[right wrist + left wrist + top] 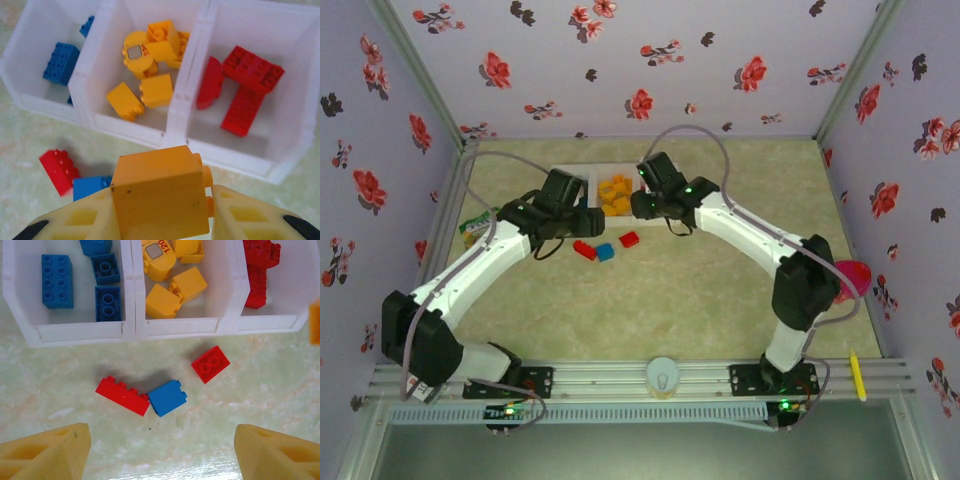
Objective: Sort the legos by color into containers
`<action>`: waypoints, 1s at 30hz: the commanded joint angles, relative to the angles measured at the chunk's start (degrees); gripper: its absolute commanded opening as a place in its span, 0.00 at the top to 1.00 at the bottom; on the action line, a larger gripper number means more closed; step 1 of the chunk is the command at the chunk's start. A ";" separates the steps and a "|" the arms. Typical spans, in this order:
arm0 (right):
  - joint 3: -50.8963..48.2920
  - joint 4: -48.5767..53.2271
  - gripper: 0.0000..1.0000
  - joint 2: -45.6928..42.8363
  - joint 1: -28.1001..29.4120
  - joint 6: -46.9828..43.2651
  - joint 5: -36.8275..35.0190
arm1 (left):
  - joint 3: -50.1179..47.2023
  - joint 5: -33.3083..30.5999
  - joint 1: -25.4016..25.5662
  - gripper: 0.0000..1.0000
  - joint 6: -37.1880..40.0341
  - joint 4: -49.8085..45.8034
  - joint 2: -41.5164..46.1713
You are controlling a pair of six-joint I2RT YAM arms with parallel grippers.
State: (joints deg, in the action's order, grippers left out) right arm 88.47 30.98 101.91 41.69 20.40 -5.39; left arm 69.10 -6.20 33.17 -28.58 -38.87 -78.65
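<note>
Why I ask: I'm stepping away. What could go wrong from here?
The right gripper holds a yellow brick short of the tray; released off-line, it could drop outside or into the red compartment. Below the open left gripper, the long red brick touches the blue brick; one grab might take both.

The legos (167, 397) are moulded plastic, smooth and lightly glossy on the visible faces. The tray (80, 332) is white translucent plastic with a smooth satin finish. The table (270, 400) has a matt, marbled surface, and the fingers (45, 452) of the left gripper (162, 432) are yellowish plastic, matt, with a faintly grainy texture.
</note>
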 commanded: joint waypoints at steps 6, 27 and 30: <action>11.79 -3.03 0.63 11.34 0.23 -2.64 0.32 | -1.33 -2.94 0.32 0.24 -0.43 -3.16 2.09; 22.98 -0.40 0.36 18.55 -1.04 -3.45 -0.46 | -3.10 -4.17 0.33 0.20 -1.92 -4.55 3.35; 15.19 -3.24 0.35 12.88 -0.83 -3.00 -0.67 | -3.48 -4.29 0.36 0.20 -2.26 -4.40 3.10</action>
State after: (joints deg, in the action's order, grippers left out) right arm 107.42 30.30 121.30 40.88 17.32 -5.15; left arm 66.43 -9.06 33.17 -29.71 -42.33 -75.68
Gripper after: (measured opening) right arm 0.647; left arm 0.799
